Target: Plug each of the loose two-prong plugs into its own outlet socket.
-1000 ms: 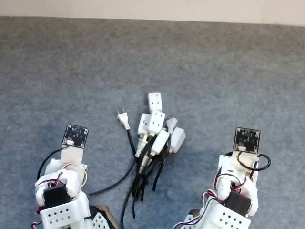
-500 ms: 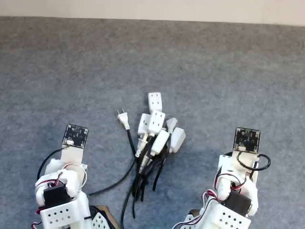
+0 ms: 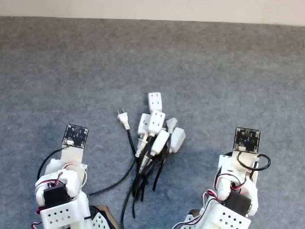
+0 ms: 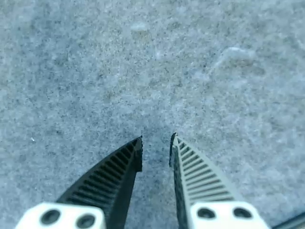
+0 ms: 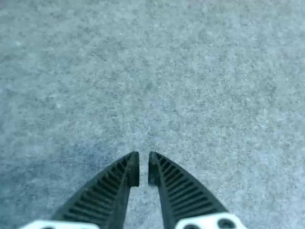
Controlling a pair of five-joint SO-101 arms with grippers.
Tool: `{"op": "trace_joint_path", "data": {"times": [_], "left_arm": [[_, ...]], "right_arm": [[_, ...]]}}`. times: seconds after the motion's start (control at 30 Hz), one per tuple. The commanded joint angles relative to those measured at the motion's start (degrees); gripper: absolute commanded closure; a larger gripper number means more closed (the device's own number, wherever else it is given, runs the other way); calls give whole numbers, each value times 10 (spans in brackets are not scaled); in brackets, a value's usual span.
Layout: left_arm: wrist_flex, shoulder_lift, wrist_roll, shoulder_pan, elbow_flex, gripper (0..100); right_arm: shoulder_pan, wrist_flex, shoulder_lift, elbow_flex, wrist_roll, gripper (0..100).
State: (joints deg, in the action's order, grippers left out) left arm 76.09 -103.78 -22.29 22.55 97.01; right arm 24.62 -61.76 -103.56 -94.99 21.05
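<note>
A tangle of white plugs and outlet sockets on black cords (image 3: 153, 136) lies on the grey carpet in the middle of the high view. One loose two-prong plug (image 3: 123, 118) sticks out of the pile on its left, prongs pointing away from the arms. A white outlet socket (image 3: 155, 101) lies at the pile's far end. The left arm (image 3: 71, 148) is near the front left and the right arm (image 3: 243, 152) near the front right, both well away from the pile. My left gripper (image 4: 155, 143) and right gripper (image 5: 143, 167) hang over bare carpet, fingers nearly together and holding nothing.
Grey carpet (image 3: 214, 71) covers the whole work surface, with a pale wall strip along the far edge. Black cords (image 3: 136, 188) trail from the pile toward the front between the two arm bases.
</note>
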Motion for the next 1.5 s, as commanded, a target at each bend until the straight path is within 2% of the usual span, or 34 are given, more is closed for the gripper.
{"op": "trace_joint_path", "data": {"times": [0.0,0.6,0.77,0.97,1.03,1.23,1.47], "left_arm": [[4,-2,-4,8,2,884],[4,-2,-3,5,1,881],[6,-3,-4,-43,1,882],[-41,-3,-4,-58,1,882],[-46,-4,-4,-58,1,881],[-145,-3,-4,-73,1,881],[-225,-3,-4,-117,1,881]], "right_arm": [[7,-2,4,-87,-5,946],[7,-2,4,-87,-5,946],[7,-2,4,-87,-5,946],[7,-2,6,-87,-9,946],[-15,-8,8,-87,-8,946],[-106,-96,3,-87,-5,946],[-170,-91,2,-87,-7,946]]}}
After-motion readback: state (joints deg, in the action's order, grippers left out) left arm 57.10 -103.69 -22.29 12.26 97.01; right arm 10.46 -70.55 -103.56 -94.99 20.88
